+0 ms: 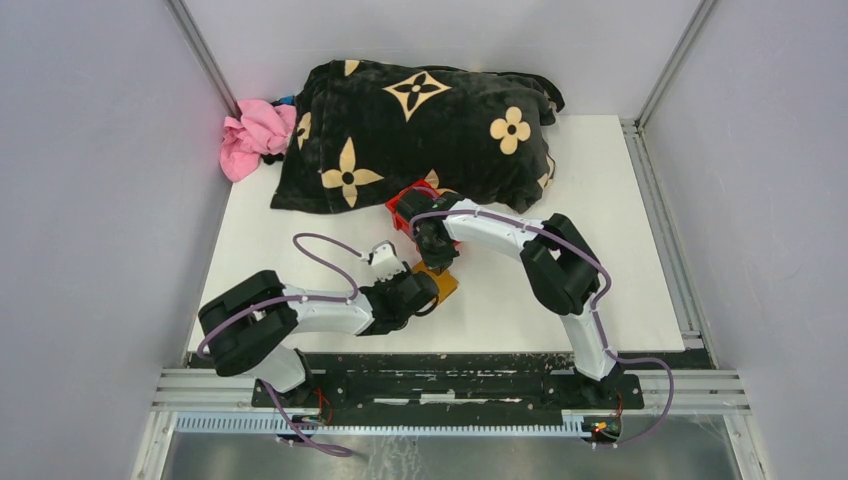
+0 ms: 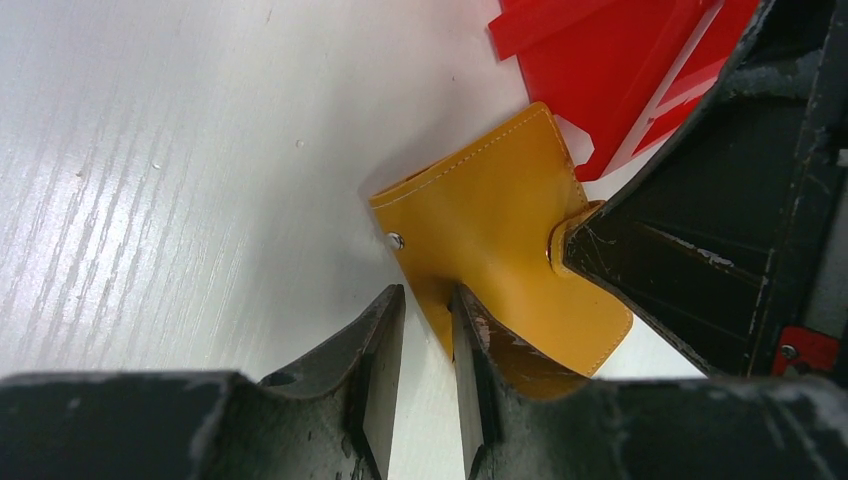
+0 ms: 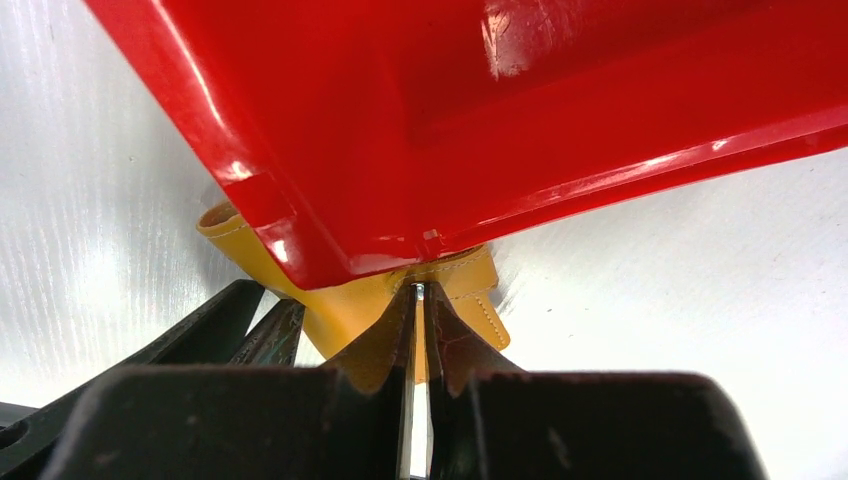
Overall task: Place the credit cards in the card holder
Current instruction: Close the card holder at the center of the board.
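The left white-and-black robot arm (image 1: 300, 312) is lying low, reaching to the right from its base at the near edge of the white table (image 1: 640, 250). The left gripper (image 2: 428, 305) is holding its black fingers (image 2: 385, 340) apart by a narrow gap. The right white-and-black robot arm (image 1: 565, 270) is arching up and bending left and down. The right gripper (image 3: 418, 292) is pointing downward, its jaws pressed nearly together, pinching the tan-yellow leather card holder (image 2: 490, 225). The two grippers are standing just beside each other.
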